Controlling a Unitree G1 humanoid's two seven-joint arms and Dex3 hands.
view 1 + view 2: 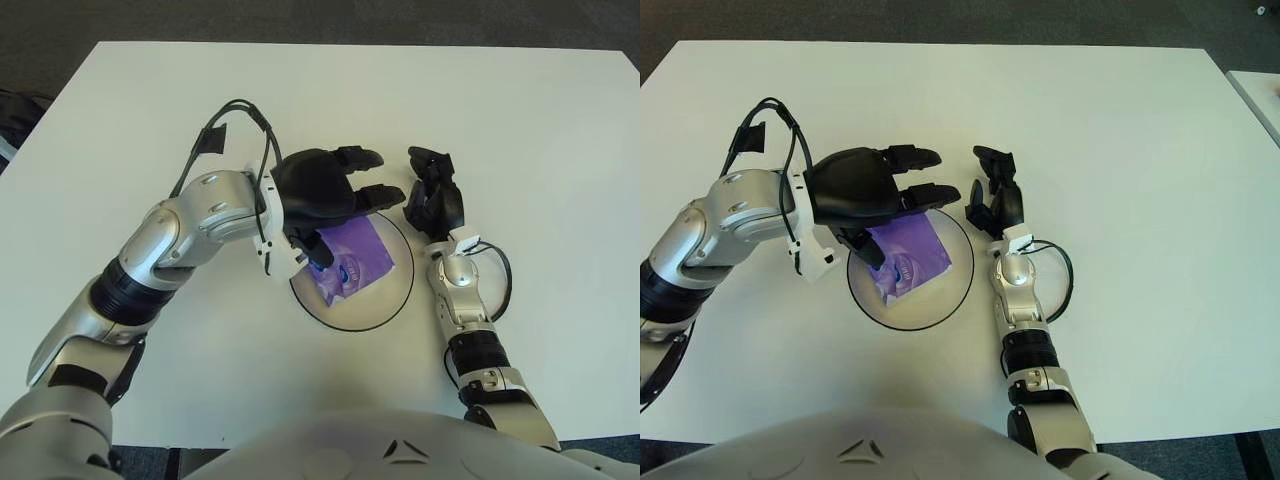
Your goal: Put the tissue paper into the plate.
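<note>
At the left of the frame the robot's silver left arm reaches in from the lower left corner toward the middle of the white table (520, 120). Its left hand (325, 190) sits just above and left of centre, over the upper left rim of the plate (395, 300). The black fingers (372, 194) are spread wide and point toward the right, gripping nothing; the thumb reaches down toward the packet, though whether it touches cannot be told. That open pose over the dish suggests a release, so the hand looks ready to pull away.

In the centre, the tissue paper (352, 258), a purple packet with a small blue and white mark, lies flat inside the plate, toward its upper left part, just below the open palm. It rests within the dark rim, so the placing itself looks done.

Right of centre, the right hand (433, 195) shows just beside the plate's right edge, fingers curled in loosely and holding nothing. It seems kept out of the way while the other hand works.
</note>
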